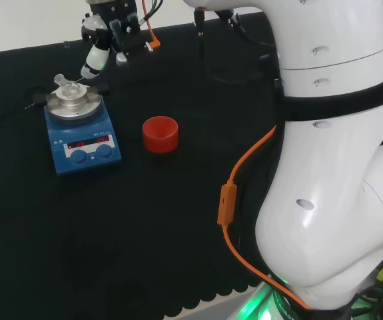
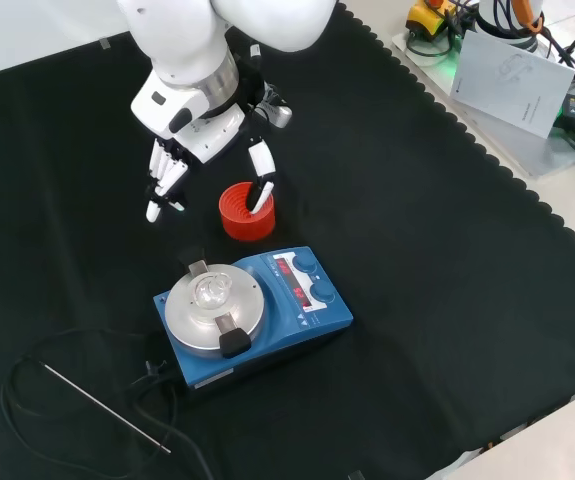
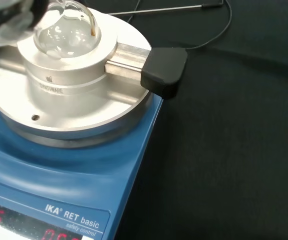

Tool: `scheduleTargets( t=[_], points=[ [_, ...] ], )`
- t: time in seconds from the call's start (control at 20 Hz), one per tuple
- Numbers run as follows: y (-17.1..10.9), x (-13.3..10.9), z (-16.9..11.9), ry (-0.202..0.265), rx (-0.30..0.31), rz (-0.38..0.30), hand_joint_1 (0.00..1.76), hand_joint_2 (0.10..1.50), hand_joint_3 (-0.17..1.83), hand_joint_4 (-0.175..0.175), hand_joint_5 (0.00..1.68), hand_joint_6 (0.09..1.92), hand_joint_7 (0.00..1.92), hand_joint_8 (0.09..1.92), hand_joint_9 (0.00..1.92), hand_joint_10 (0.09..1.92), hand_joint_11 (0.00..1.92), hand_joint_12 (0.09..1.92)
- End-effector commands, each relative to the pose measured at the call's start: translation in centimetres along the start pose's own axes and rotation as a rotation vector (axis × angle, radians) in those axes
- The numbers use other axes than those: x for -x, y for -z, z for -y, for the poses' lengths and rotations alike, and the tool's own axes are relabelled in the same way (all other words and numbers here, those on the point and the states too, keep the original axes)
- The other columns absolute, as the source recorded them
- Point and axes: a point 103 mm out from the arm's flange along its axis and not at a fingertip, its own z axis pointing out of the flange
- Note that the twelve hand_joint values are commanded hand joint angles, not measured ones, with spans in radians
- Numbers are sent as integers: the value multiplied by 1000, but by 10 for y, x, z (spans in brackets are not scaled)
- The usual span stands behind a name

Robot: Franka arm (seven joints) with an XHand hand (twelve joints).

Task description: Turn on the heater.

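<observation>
Blue heater (image 2: 267, 320) nearest in the front view, red digits lit, glass flask (image 2: 212, 291) in its metal block, red ring (image 2: 246, 211) just behind, hand (image 2: 182, 150) above and beyond, fingers half curled, clear of the heater, holding nothing

head: behind arm, over bench | front: opposite, looking down | wrist: close | shared: heater (image 1: 82, 133)

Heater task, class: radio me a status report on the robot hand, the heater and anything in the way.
Robot hand open, fingers half curled, above the cloth, off the heater. Heater's red display lit, knobs untouched. Red ribbed stand sits between hand and heater.
</observation>
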Motion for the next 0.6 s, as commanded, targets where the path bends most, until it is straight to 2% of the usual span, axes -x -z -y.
scheduleTargets(
  t=[0.05, 0.35, 0.6],
  points=[
    [-1, 3, 1, -1, 2, -6, 772, 367, 816, -85, 221, 375, 606, 918, 736, 881, 730, 1356],
    [-1, 7, 5, -1, 7, -18, 774, 369, 817, -86, 225, 369, 606, 916, 740, 879, 731, 1355],
    [6, 14, 18, -12, 24, -14, 783, 377, 821, -87, 228, 365, 611, 916, 744, 877, 733, 1354]
  ],
)
